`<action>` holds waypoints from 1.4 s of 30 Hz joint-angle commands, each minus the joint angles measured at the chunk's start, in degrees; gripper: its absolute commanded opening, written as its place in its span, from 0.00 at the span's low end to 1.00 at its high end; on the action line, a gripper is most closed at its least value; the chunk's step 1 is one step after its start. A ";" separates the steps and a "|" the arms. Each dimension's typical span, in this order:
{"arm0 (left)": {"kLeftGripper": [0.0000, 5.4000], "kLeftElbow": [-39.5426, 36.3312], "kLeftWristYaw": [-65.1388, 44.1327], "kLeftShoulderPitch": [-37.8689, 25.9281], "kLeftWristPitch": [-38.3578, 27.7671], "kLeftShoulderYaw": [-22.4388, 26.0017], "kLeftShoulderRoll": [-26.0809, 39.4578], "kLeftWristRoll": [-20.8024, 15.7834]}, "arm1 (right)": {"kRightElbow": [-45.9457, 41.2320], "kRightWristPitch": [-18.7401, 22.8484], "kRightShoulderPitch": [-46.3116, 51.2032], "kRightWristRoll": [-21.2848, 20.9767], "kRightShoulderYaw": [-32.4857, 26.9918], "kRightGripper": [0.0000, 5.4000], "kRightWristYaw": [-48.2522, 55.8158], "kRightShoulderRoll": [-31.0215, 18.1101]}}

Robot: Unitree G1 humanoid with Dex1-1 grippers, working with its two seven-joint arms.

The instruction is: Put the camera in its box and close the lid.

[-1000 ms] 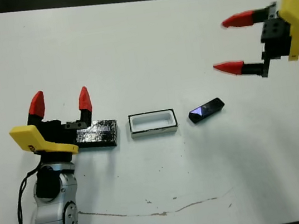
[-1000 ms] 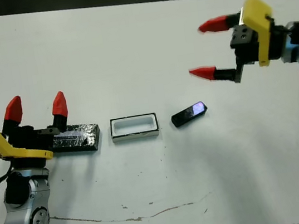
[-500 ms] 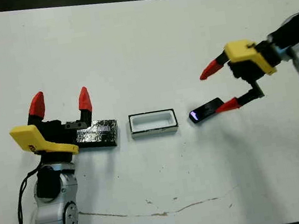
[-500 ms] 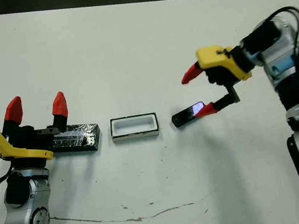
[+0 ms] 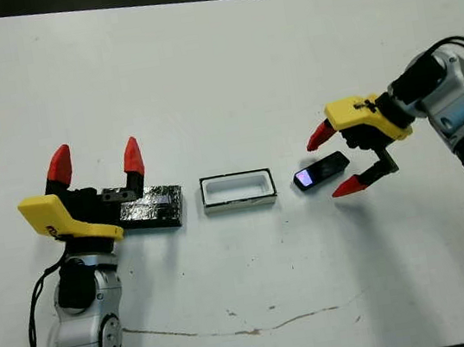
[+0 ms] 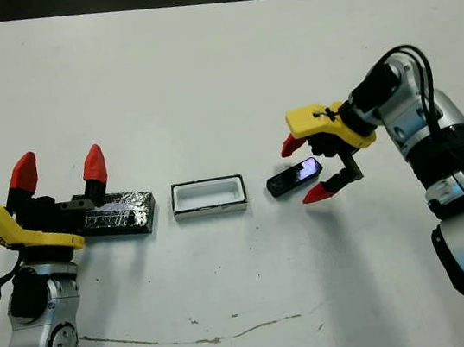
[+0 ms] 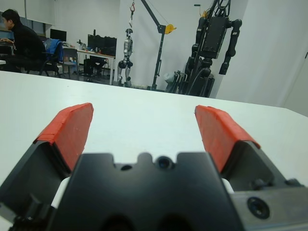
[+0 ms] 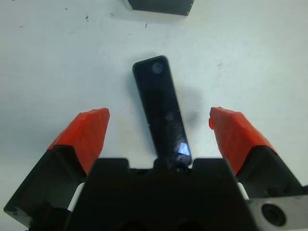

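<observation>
**Q:** How does the right gripper [image 5: 336, 160] stand?

**A:** Its two red-tipped fingers [image 8: 236, 134] are spread wide, one on each side of the camera [image 5: 320, 171], with white table surface visible between each fingertip and the bar. Nothing is held. The wrist view shows the camera lying lengthwise in the gap, one end close to the gripper's black body, a small bright glint on its glossy face; whether that end touches the body cannot be told.

**Q:** And where does the camera lie on the table [image 5: 217, 71]?

**A:** Flat on the surface, right of the table's middle and nearer the right edge than the left. It sits slightly askew, just beside the right short end of the box [image 5: 237, 190] but apart from it.

**Q:** Describe the box.

**A:** An open oblong tray with white inner walls and a thin black rim, about midway between the left and right edges, its long side parallel to the near edge. Its interior shows only white.

**Q:** What lies beyond it?

**A:** The lid [image 5: 153, 208], a black crinkly slab with silver glints, rests flat to the left of the box, a narrow strip of table between them.

**Q:** And the left gripper [image 5: 95, 160]?

**A:** It stands by the lid's left end, near the left edge, fingers pointing toward the far edge and set well apart, gripping nothing. Its wrist view shows bare table between the tips, with a room and a seated person [image 7: 21, 41] beyond the far edge.
</observation>
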 commanded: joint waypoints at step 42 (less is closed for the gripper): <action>1.00 -1.68 0.51 0.66 2.49 -0.25 0.05 0.19 | -12.85 8.02 4.19 0.31 -2.09 0.31 -0.28 -2.99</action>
